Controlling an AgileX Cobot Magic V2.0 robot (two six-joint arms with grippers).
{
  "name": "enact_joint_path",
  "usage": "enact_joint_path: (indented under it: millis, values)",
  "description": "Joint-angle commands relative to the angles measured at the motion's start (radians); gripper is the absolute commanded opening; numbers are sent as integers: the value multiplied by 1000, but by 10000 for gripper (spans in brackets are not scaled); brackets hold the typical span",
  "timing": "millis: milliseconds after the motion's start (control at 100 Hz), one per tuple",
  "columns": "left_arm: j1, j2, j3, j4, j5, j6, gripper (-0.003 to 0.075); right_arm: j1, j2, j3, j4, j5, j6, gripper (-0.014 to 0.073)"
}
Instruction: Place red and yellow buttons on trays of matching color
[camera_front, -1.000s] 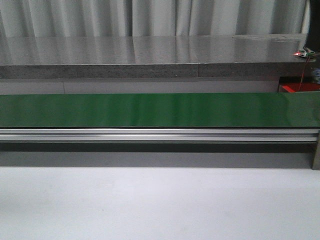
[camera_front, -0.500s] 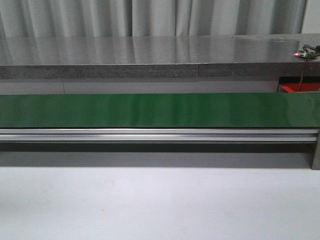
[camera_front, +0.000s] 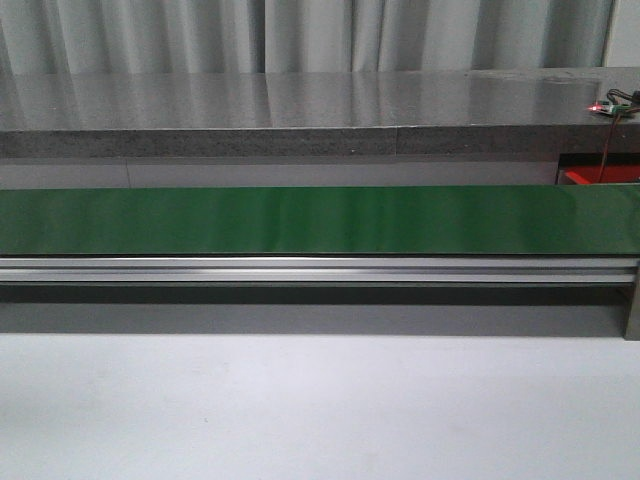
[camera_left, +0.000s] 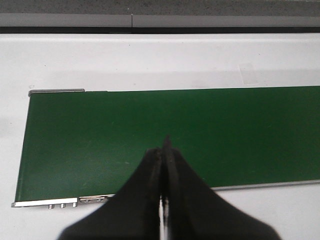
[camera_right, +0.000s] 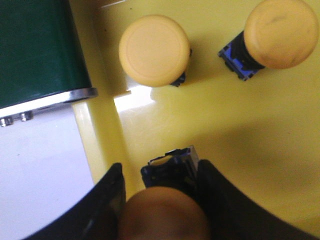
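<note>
Three yellow buttons in the right wrist view: first yellow button (camera_right: 154, 49) and second yellow button (camera_right: 281, 32) sit on the yellow tray (camera_right: 240, 130), third yellow button (camera_right: 164, 212) is between the right gripper's fingers (camera_right: 212, 195). One yellow tray. One green conveyor belt (camera_front: 320, 220). One grey bench (camera_front: 300, 110). One red item (camera_front: 590, 176) at far right, kind unclear.
</note>
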Motion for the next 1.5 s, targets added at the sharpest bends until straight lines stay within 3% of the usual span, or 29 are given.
enact_joint_path:
  millis: [0,260,480,790,890,1230,1490]
  values:
    - [-8,-29,-25,-24,-50,1,-19,-8,10,-20,15,-42,0,217]
    - [-8,-29,-25,-24,-47,1,-20,-8,87,-20,52,-64,1,244]
    - [-8,-29,-25,-24,-47,1,-19,-8,83,-24,55,-70,1,551]
    - [-8,-29,-25,-24,-45,1,-20,-8,-13,-24,58,-66,19,555]
    - [-8,-31,-25,-24,-45,1,-19,-4,-83,-24,67,-53,19,486]
    - [4,-103,-25,-22,-88,-1,-20,132,-283,-24,89,-17,13,-81]
    - [170,-188,-25,17,-92,-27,-19,302,-316,-24,89,-29,0,-73]
